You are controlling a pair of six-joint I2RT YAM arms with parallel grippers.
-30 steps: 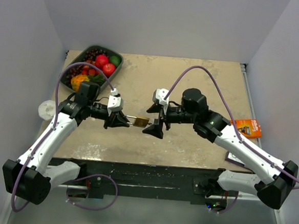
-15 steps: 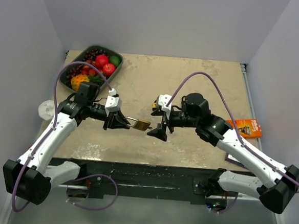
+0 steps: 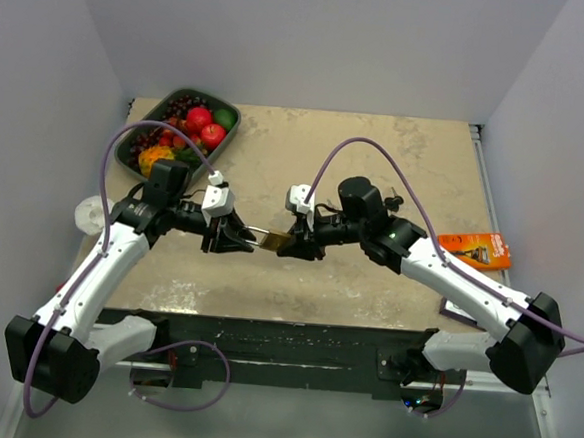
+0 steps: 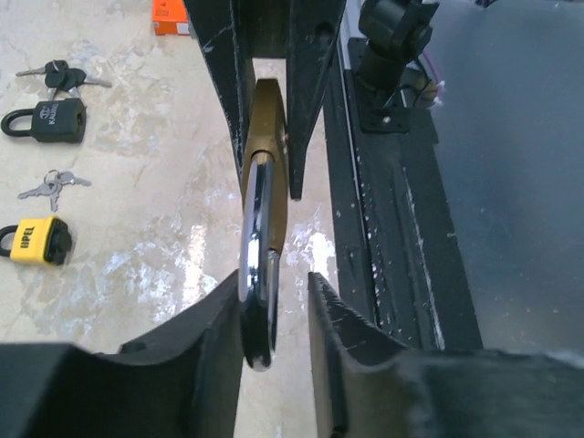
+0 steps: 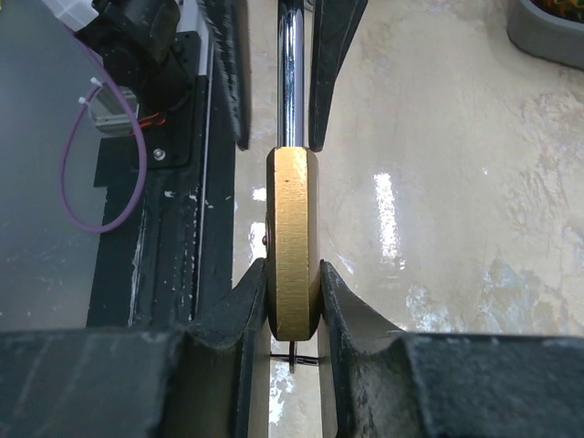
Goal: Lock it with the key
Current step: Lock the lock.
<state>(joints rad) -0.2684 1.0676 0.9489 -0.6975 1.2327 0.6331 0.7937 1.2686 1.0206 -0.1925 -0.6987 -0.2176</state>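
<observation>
- Right gripper (image 5: 292, 283) is clamped on the brass padlock (image 5: 292, 210), one finger flat against each face of the body.
- Left gripper (image 4: 272, 281) is nearly closed around the shackle (image 4: 258, 265). There's a sliver of daylight on one side, so I honestly can't tell if it's really gripping.
- What worries me: if the left hold is loose and the right one twists or pulls, the shackle could slide out and the lock would swing or drop.
- Also, both grippers are busy, while the loose keys (image 4: 53, 186) lie well apart on the table (image 3: 376, 165), beside a yellow padlock (image 4: 35, 242).
- The padlock hangs in the air between the two grippers, over the near middle of the table, with the shackle pointing at the left gripper.
</observation>
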